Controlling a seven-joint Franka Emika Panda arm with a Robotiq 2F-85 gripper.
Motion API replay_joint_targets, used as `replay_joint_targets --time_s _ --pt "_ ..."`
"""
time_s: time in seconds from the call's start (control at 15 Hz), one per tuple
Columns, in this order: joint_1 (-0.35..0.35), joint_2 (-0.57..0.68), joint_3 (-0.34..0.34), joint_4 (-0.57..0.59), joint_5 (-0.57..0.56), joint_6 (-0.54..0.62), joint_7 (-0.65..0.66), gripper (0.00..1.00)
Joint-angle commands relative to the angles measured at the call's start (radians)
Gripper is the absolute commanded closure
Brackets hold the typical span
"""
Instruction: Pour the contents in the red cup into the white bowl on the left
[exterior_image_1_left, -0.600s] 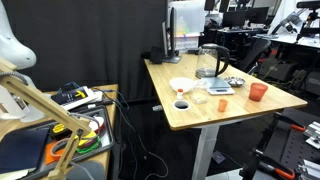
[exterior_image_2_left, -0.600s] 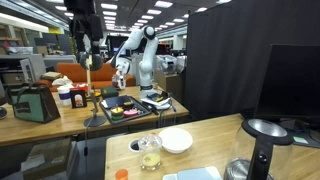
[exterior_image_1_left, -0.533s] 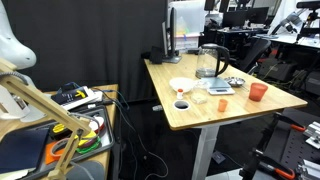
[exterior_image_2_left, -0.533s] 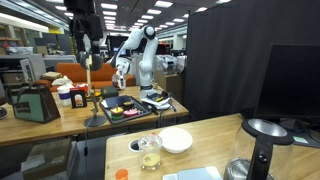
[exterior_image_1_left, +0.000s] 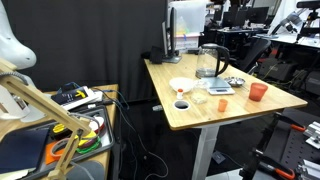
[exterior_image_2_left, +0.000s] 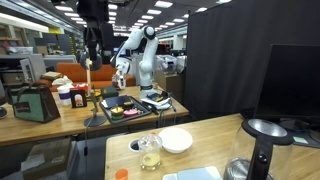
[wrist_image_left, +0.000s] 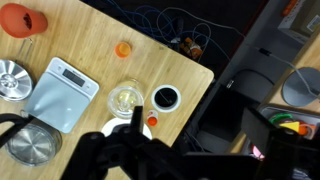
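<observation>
The red cup stands upright near one end of the wooden table; the wrist view shows it at the top left. The white bowl sits at the other side of the group of items, and it also shows in an exterior view. In the wrist view only a sliver of the white bowl shows behind my fingers. My gripper hangs high above and away from the table, open and empty. It is a dark shape at the bottom of the wrist view.
Between cup and bowl lie a white scale, a small metal bowl, a clear glass, a white-rimmed cable hole and a small orange piece. A glass jug stands behind. A cluttered side table is nearby.
In an exterior view my gripper has shifted slightly to the right at the top. The items on the table have not moved.
</observation>
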Motion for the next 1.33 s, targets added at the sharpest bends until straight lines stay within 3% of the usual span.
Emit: replay_joint_targets --time_s 0.0,0.27,1.27 --pt "-0.062 -0.019 -0.047 -0.050 -0.015 0.017 0.030 0.00" --pt "-0.128 -0.029 -0.105 -0.079 -0.030 0.003 0.033 0.00" --pt "-0.124 -0.017 -0.108 -0.064 -0.020 -0.010 0.023 0.00"
